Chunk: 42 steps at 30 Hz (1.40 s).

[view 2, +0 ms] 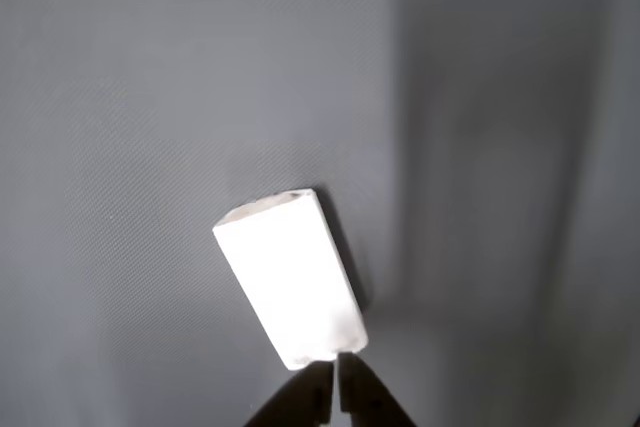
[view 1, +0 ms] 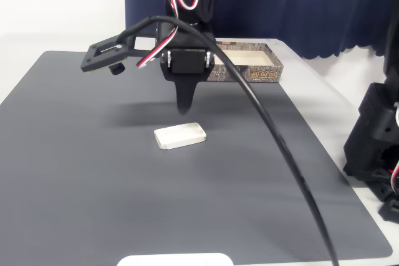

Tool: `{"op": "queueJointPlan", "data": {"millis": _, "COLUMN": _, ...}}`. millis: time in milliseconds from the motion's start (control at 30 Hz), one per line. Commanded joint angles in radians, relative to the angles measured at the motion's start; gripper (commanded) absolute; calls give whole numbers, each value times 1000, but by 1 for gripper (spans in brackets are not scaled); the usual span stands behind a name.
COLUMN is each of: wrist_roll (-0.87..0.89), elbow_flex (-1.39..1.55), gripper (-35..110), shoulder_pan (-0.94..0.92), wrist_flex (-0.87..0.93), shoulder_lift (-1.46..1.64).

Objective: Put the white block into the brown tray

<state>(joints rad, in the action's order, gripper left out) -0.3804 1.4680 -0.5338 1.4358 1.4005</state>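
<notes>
Grey mat (view 1: 93,172) – white block (view 1: 180,136) flat

A small dark label (view 1: 264,75) with pale markings is seen on the front wall of the brown tray (view 1: 274,70), at the table's far edge in the fixed view; the markings cannot be read.

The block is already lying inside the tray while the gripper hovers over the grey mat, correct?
Not quite. The block lies flat on the grey mat, in front of the tray, not inside it; the fixed view shows this. The gripper does hover over the mat, just behind the block.
</notes>
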Motion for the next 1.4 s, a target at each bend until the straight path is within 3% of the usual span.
{"op": "queueJointPlan", "data": {"millis": 0, "wrist_roll": -67, "elbow_flex": -37, "gripper": 0, "shoulder_pan": 9, "wrist_flex": 6, "shoulder_lift": 6}}
{"op": "queueJointPlan", "data": {"millis": 233, "wrist_roll": -370, "elbow_flex": -32, "gripper": 0, "shoulder_pan": 17, "wrist_flex": 12, "shoulder_lift": 20}}
{"op": "queueJointPlan", "data": {"millis": 667, "wrist_roll": -433, "elbow_flex": -12, "gripper": 0, "shoulder_pan": -5, "wrist_flex": 37, "shoulder_lift": 38}}
{"op": "queueJointPlan", "data": {"millis": 1000, "wrist_roll": -407, "elbow_flex": -11, "gripper": 31, "shoulder_pan": -25, "wrist_flex": 0, "shoulder_lift": 51}}
{"op": "queueJointPlan", "data": {"millis": 1367, "wrist_roll": -394, "elbow_flex": -9, "gripper": 37, "shoulder_pan": -20, "wrist_flex": -21, "shoulder_lift": 41}}
